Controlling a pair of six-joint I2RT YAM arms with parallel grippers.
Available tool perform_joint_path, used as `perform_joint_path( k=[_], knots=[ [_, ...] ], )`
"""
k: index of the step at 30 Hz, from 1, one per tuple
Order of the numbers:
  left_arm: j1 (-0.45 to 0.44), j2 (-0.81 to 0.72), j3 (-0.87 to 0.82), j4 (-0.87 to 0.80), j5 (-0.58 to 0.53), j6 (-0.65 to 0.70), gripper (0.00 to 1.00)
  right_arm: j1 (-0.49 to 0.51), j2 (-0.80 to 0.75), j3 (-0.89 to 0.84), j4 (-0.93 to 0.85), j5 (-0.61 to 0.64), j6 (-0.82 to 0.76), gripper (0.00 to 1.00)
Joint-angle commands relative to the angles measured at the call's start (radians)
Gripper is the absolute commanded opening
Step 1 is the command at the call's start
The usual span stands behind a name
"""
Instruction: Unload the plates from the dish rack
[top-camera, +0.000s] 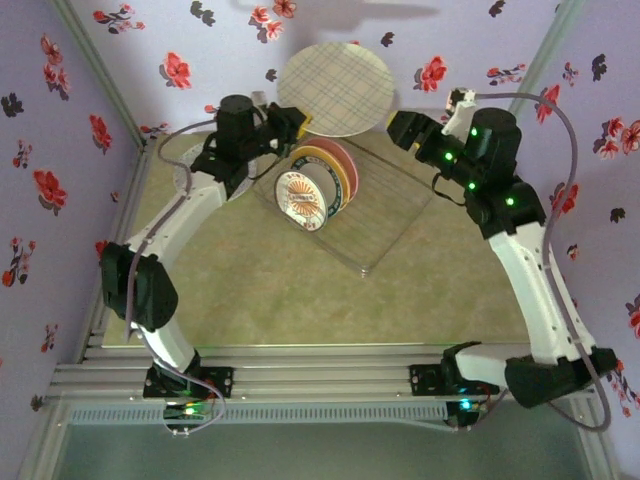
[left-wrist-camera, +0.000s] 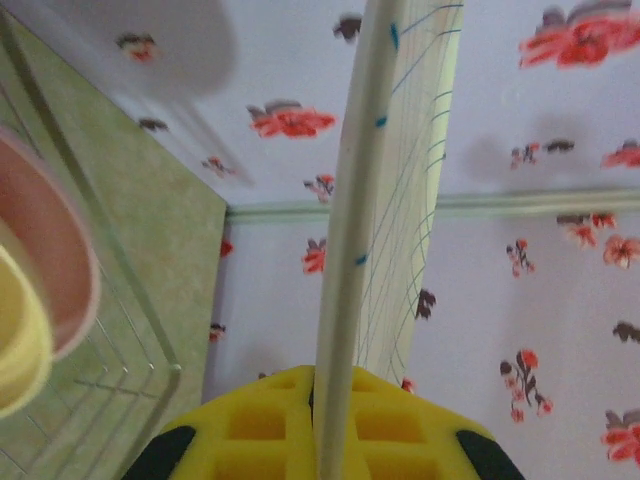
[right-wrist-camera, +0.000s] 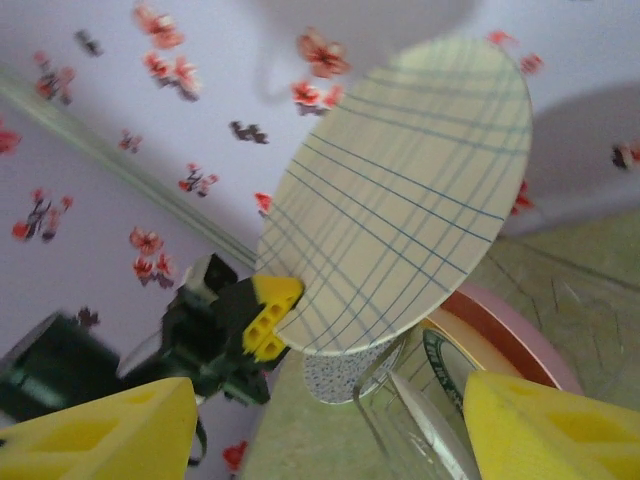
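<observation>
Plate with a blue grid pattern (top-camera: 335, 88) hangs tilted in the air above the far edge of the dish rack (top-camera: 400, 225), its face turned toward the overhead camera. Its lower left rim is pinched between the yellow pads of the left gripper (top-camera: 298, 122), whose jaws are clamped tight on it. In the left wrist view the rim runs straight up from between the two pads. The right gripper (right-wrist-camera: 325, 435) stands just to the plate's right, jaws spread wide and gripping nothing. The plate lies ahead of its yellow fingers (right-wrist-camera: 100, 430) and clear of them. Below, other plates stand on edge in the transparent rack: a small white one with an orange sunburst (top-camera: 305, 200) at the front, then a yellow-orange plate (top-camera: 347, 172) and a pink one (top-camera: 330, 150) behind. The rack sits on the green table (top-camera: 250, 300), enclosed by flowered walls (top-camera: 60, 120).
</observation>
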Motion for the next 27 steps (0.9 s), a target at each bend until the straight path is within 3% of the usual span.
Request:
perform_joint_path(
  k=[1,6,14,27],
  knots=[
    [0.079,-0.109,-0.057,0.117,0.023,0.004,0.0,0.087,-0.041,-0.041,0.056,0.136,-0.269,0.73],
    [0.2,-0.176,-0.17,0.134,0.023,0.019,0.0,0.241,-0.047,-0.053,0.098,0.211,-0.452,0.75],
    [0.385,-0.251,-0.402,0.198,0.002,0.018,0.0,0.489,0.009,-0.03,0.098,0.39,-0.752,0.87],
    [0.53,-0.223,-0.592,0.288,-0.003,0.053,0.0,0.542,0.091,0.04,0.066,0.407,-0.76,0.97]
  ],
)
